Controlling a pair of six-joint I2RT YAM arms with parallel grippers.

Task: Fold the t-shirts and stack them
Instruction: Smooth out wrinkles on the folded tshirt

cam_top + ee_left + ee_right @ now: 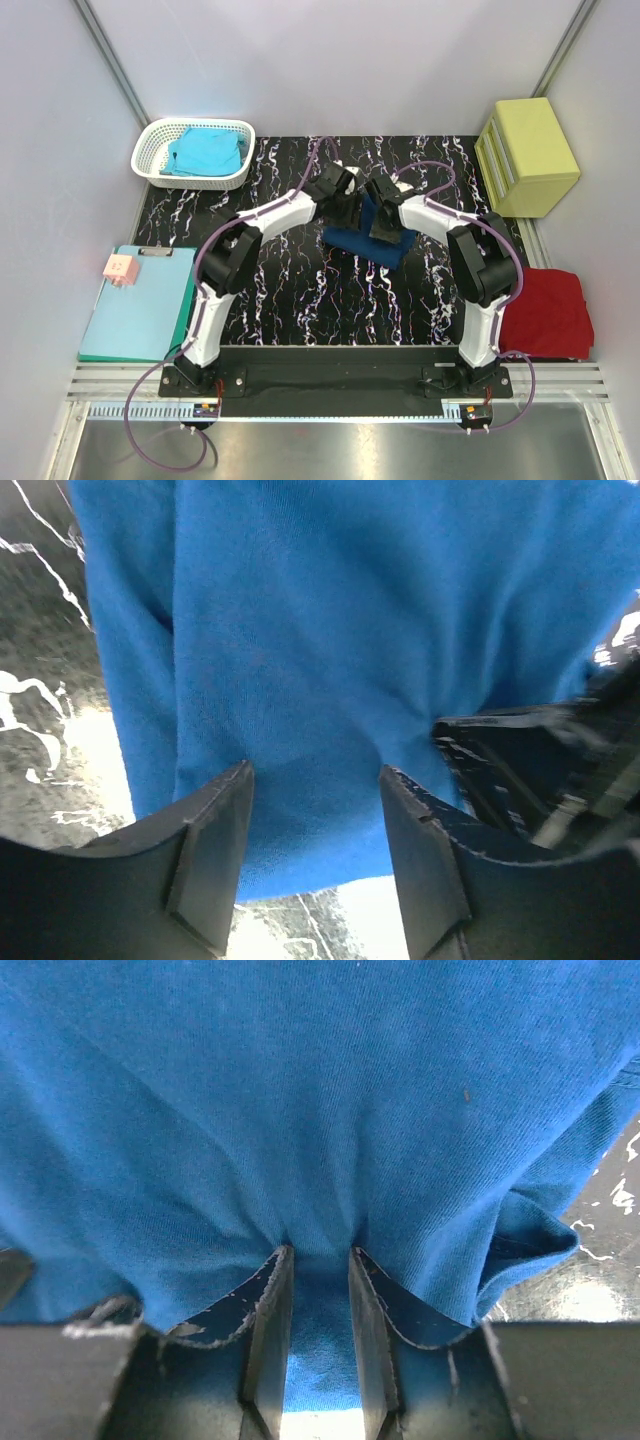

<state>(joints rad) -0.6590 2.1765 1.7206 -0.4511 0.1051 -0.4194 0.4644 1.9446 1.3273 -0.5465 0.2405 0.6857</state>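
Your left claw [315, 770] is standing wide over the navy t-shirt [350, 245], with cloth lying loose between its fingers and nothing gripped. Your right claw [320, 1252] is showing a narrow gap filled with the same blue cloth, and you cannot tell whether it is pinching. The shirt is lying as a compact bundle near the middle of the bench [300, 290], so you are probably finishing its fold. A turquoise t-shirt [205, 152] is waiting in the white basket [146, 160] at the far left corner. A red t-shirt [545, 310] is resting just past the right edge. No stack is forming yet, so stacking is remaining.
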